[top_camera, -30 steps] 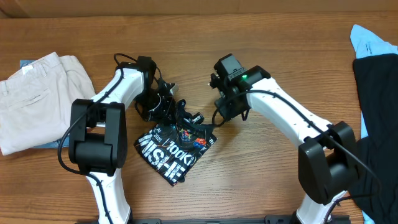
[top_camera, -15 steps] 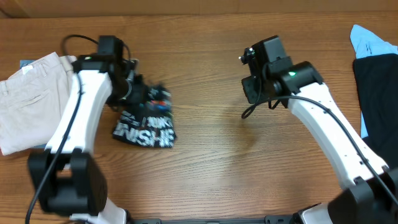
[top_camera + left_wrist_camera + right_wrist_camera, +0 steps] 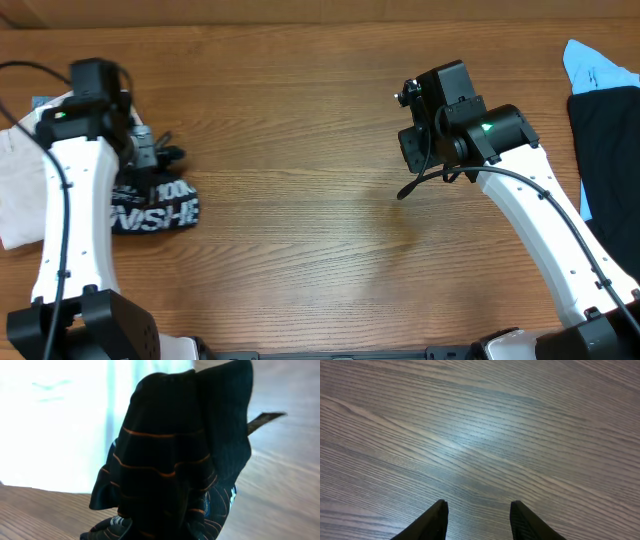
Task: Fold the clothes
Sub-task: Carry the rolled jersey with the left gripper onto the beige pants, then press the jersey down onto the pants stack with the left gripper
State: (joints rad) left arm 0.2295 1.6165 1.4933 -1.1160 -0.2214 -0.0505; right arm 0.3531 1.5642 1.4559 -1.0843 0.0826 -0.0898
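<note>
Well, seen from overhead, the clothes (image 3: 155, 208) are a small black bundle held at 9 o'clock above the bench (image 3: 300, 130), just beside the beige trousers (image 3: 20, 190). White block letters show on top. The left fingers (image 3: 150, 152) are closed on the edge of the bundle at its 12 o'clock. I judge that the step is to set the bundle down. It is best to lower it until it rests flat and only then let go, without dragging, so that the folds do not open.

At the left wrist, the fabric hangs before the lens and hides the fingers. It is thin and black with fine orange lines, and has a light-blue logo at 5 o'clock.

At the right wrist, the right fingers (image 3: 432, 522) stand moderately apart and hold nothing, over bare wood. This arm is best left out of the way.
</note>
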